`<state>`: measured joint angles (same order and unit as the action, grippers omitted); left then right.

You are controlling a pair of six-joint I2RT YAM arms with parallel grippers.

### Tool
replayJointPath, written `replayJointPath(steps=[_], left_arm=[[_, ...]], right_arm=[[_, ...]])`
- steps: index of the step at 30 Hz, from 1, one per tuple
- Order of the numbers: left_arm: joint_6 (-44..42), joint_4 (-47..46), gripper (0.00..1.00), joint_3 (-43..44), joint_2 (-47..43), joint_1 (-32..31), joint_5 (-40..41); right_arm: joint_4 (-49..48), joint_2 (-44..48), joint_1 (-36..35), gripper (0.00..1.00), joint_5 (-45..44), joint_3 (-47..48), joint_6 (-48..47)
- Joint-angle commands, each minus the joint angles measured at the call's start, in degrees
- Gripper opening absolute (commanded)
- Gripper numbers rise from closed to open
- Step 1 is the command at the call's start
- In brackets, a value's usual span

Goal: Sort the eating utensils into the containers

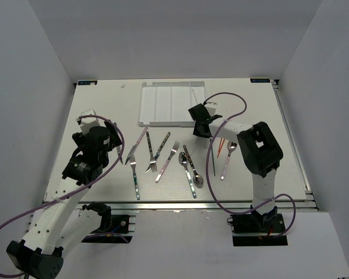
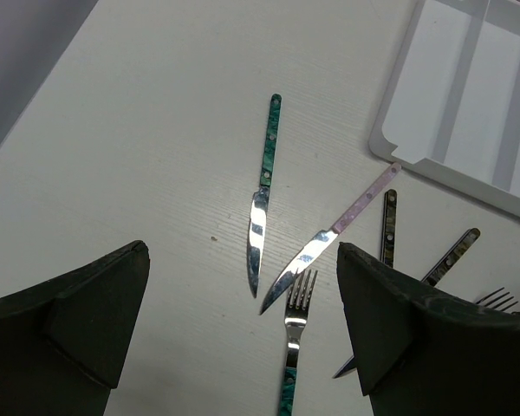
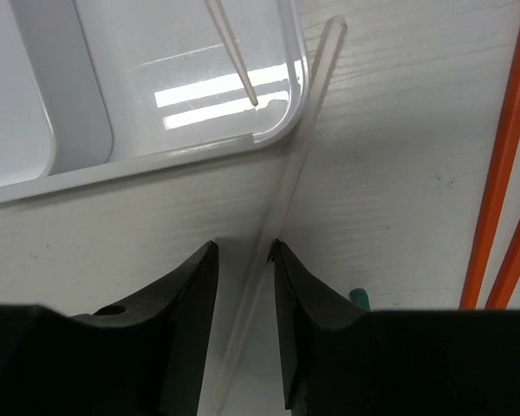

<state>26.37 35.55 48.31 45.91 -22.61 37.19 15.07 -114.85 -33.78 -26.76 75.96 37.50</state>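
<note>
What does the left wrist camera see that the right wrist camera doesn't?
Only the left wrist view shows a teal knife, a pink knife and a fork, with the left gripper wide open. Only the right wrist view shows chopsticks: a clear chopstick between the right gripper's fingers, a second chopstick in the tray, and orange chopsticks beside. Both show a corner of the white tray and the table.
</note>
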Motion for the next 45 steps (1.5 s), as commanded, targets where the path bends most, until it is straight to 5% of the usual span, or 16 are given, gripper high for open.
replayJointPath(steps=[1,12,25,32,39,45], left_arm=[[-0.4,-0.5,0.98,-0.2,-0.6,0.3,-0.4],[-0.4,-0.5,0.98,-0.3,-0.4,0.3,-0.5],[-0.4,-0.4,0.98,-0.2,-0.2,0.3,-0.4],[-0.4,-0.4,0.98,-0.2,-0.2,0.3,-0.3],[-0.4,-0.4,0.98,-0.2,0.2,0.3,-0.4],[-0.4,-0.4,0.98,-0.2,0.1,0.3,0.2]], right_arm=[[1.2,-1.2,0.7,0.36,-1.9,-1.7,3.3],[4.3,0.2,3.0,0.0,-5.7,-2.5,6.7],[5.8,9.4,3.1,0.0,-7.2,-1.2,5.1],[-1.8,15.1,3.2,0.0,-1.0,-1.2,-5.5],[-7.4,-1.1,4.4,0.0,9.0,21.2,-29.5],[-7.1,-12.2,8.7,0.0,13.8,38.6,-32.8]])
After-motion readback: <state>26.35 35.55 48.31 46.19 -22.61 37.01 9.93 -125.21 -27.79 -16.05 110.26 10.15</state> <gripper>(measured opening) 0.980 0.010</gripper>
